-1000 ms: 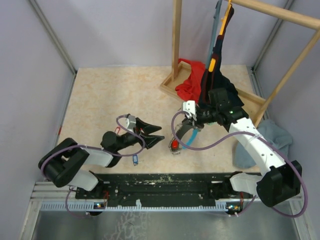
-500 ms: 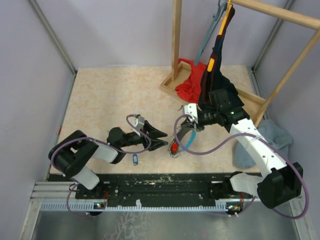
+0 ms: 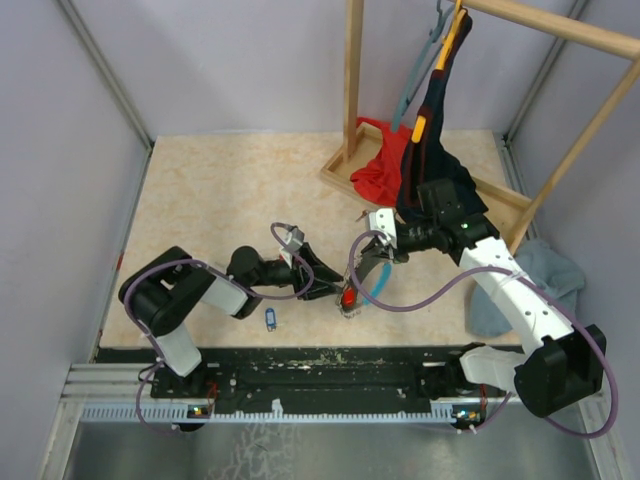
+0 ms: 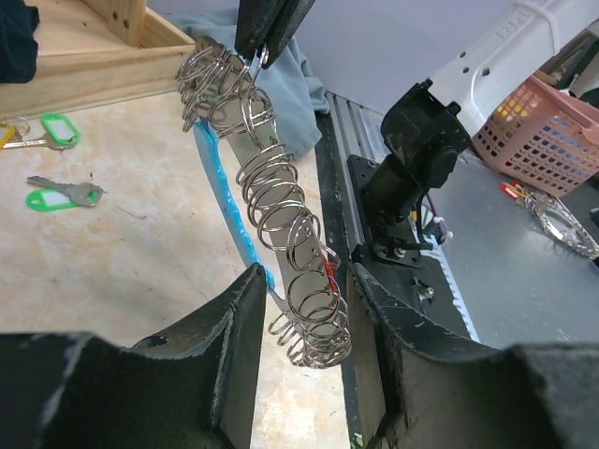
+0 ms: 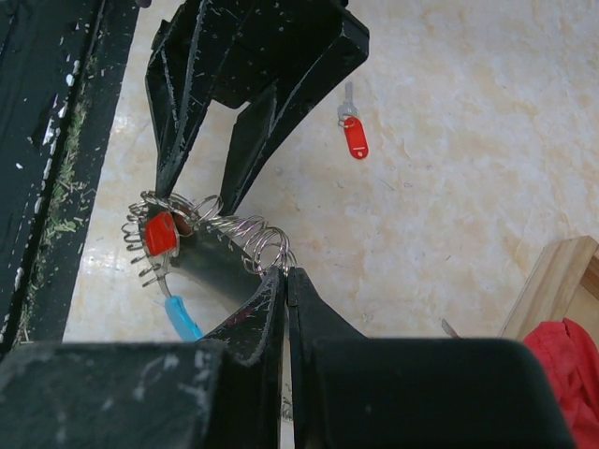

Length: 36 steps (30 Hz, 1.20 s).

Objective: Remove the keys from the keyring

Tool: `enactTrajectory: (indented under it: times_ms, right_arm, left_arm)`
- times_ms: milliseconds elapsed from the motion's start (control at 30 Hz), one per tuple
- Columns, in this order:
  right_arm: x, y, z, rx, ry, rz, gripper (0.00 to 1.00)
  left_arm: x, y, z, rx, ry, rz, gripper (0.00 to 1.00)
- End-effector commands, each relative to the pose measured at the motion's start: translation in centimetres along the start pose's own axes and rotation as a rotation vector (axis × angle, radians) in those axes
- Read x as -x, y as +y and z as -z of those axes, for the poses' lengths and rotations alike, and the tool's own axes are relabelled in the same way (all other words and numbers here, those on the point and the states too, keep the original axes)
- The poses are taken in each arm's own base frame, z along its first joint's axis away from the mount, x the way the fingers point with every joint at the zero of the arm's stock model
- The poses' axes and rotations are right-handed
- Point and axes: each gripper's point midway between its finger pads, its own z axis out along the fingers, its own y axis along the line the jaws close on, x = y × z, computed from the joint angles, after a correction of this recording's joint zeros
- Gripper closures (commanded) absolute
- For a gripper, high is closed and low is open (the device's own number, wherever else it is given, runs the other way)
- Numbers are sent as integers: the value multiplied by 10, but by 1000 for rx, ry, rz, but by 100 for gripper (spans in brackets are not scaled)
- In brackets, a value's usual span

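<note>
Near tabletop [image 3: 220,190] centre, top view: right fingers [image 3: 373,248] clamp keyring [image 3: 380,284] top; left fingers [image 3: 320,290] at its 9 o'clock. Left wrist: left fingers wide, straddling hanging rings. Right wrist: red-tagged key [image 5: 159,234] on ring. Step looks like reach-for-key; next: close on tag, work it off.

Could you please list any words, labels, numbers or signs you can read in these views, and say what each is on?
No readable text anywhere.
The green key tags, the loose red tag and the blue tag show no legible writing; anything on them is too small to tell.
</note>
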Motion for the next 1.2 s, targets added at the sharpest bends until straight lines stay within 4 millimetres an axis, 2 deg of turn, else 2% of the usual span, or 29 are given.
enactTrajectory:
  times_ms: [0,200,467,533,633,667,800,1167]
  right_arm:
    - [28,0,4,7,-79,82,100]
    - [28,1,3,12,-82,83,100]
    - [27,2,3,15,-81,83,100]
    - [27,2,3,16,-81,82,100]
    - [26,3,3,18,-79,83,100]
    - [26,3,3,17,-79,84,100]
    - [24,3,2,21,-79,72,100]
    - [6,-11,-10,-12,-54,-40,100]
  left_arm:
    - [32,-22,-6,-119,-97,-151,55]
    - [37,-25,-8,-136,-106,-146,57]
    - [44,-27,-9,-143,-120,-151,70]
    - [44,-27,-10,-140,-119,-149,77]
    - [45,-25,-11,-133,-120,-158,97]
    - [45,-24,-11,-129,-122,-161,100]
    - [49,-31,-8,-138,-145,-183,100]
    - [59,-32,-4,-56,-206,-222,100]
